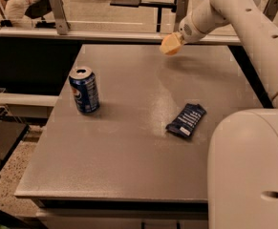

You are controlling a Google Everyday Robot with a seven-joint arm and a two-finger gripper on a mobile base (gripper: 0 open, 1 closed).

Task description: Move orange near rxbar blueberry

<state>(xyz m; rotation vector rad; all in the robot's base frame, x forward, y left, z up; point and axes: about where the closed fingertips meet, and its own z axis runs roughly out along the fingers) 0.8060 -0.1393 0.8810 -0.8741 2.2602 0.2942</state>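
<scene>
**One of Each on the Table**

One blue aluminium soda can (84,89), one flat navy-blue rectangular snack bar wrapper (186,120) and one small round orange fruit (168,46), that last held in the single two-finger gripper (171,43) above the far edge of one grey rectangular table (129,166).

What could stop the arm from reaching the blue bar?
Probably nothing, so yes. The end effector, holding the orange, hangs over the far edge of the table. Only bare table lies between it and the bar. The can stands well off to the side.
</scene>
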